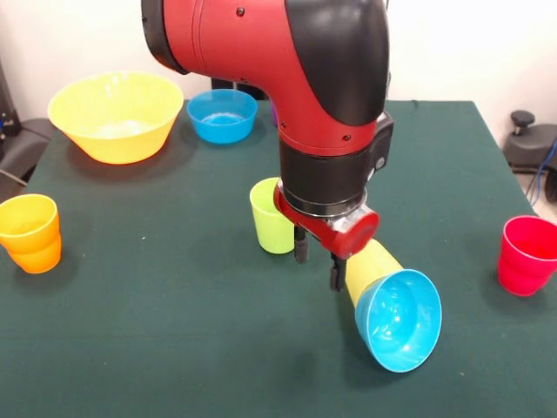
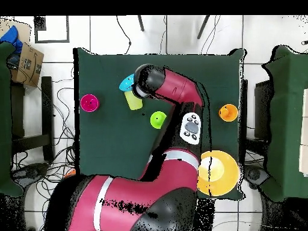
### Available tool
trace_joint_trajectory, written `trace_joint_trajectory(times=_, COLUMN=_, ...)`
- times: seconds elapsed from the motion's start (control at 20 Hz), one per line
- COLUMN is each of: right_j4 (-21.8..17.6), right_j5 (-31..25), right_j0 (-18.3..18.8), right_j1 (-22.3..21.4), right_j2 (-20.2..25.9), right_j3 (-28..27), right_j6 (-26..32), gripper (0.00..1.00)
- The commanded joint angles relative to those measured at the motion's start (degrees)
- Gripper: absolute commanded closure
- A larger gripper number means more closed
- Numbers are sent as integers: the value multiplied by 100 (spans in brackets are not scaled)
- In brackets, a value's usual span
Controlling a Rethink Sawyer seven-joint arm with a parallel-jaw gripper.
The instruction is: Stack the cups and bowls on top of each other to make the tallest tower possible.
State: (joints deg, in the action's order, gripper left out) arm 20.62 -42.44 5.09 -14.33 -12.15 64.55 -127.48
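A yellow cup [image 1: 370,264] lies on its side on the green table [image 1: 174,331], with a small blue bowl [image 1: 399,320] stuck on its mouth and facing the camera. My gripper [image 1: 318,263] hangs open above the table to the left of this cup, nothing between its fingers [image 1: 300,250]. A lime green cup [image 1: 271,217] stands upright right behind the gripper. From overhead, the arm covers the gripper; the blue bowl [image 2: 126,83], the fallen cup [image 2: 134,101] and the green cup [image 2: 157,120] show beside it.
A large yellow bowl [image 1: 114,114] and a second small blue bowl [image 1: 223,115] sit at the back left. An orange cup [image 1: 31,235] stands at the left edge, a red cup [image 1: 526,255] at the right edge.
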Motion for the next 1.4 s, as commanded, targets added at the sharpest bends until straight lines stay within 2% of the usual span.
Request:
trace_joint_trajectory(times=0.05, right_j4=260, right_j5=-174, right_j0=-151, right_j1=61, right_j2=219, right_j3=-373, right_j6=-1432, gripper=0)
trace_joint_trajectory(times=0.4, right_j4=423, right_j5=46, right_j0=-139, right_j1=-15, right_j2=297, right_j3=-187, right_j6=-1409, gripper=0)
trace_joint_trajectory(times=0.9, right_j4=538, right_j5=-443, right_j0=-359, right_j1=-65, right_j2=55, right_j3=-394, right_j6=-1736, gripper=0)
trace_joint_trajectory(times=1.4, right_j4=816, right_j5=-227, right_j0=-598, right_j1=-42, right_j2=-77, right_j3=-250, right_j6=-1932, gripper=0)
